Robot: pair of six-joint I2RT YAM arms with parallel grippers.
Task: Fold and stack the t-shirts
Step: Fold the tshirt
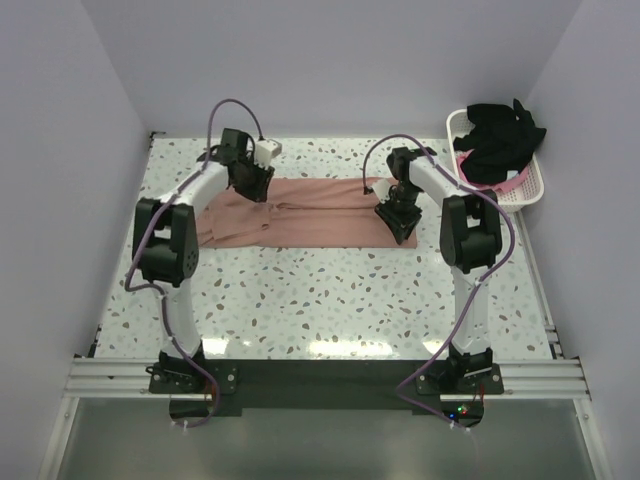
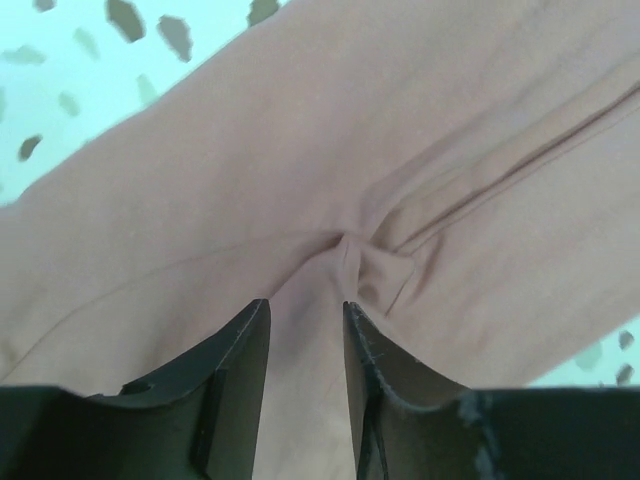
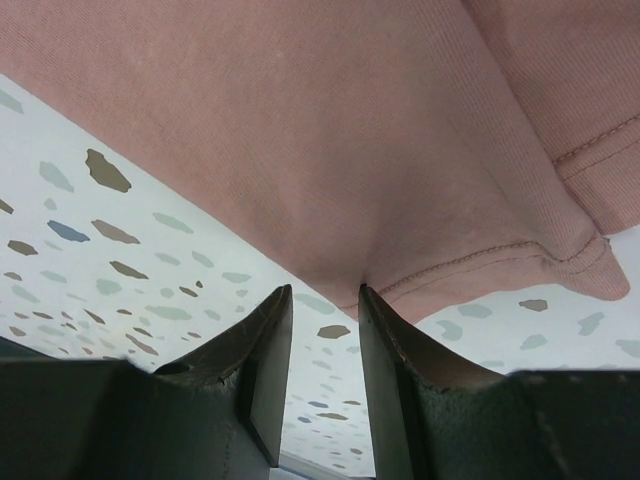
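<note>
Bright, diffuse overhead light, faint soft shadows, pale glare patches on the near table [image 1: 300,300], overhead view sharp, wrist close-ups slightly soft.

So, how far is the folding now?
Done: the salmon shirt lies in a long strip. In hand: the left gripper and right gripper stand open at it. To do: its crosswise folds, the black shirt and pink shirt in the basket, the stack.

1. A robotics lab test cell: plain white walls [image 1: 340,60] box in a speckled terrazzo-look surface [image 1: 330,300] on three sides.
2. Two white-and-black robot arms [image 1: 165,250], trailing purple cables [image 1: 232,104], stand bolted to an aluminium rail [image 1: 110,378] at its near edge.
</note>
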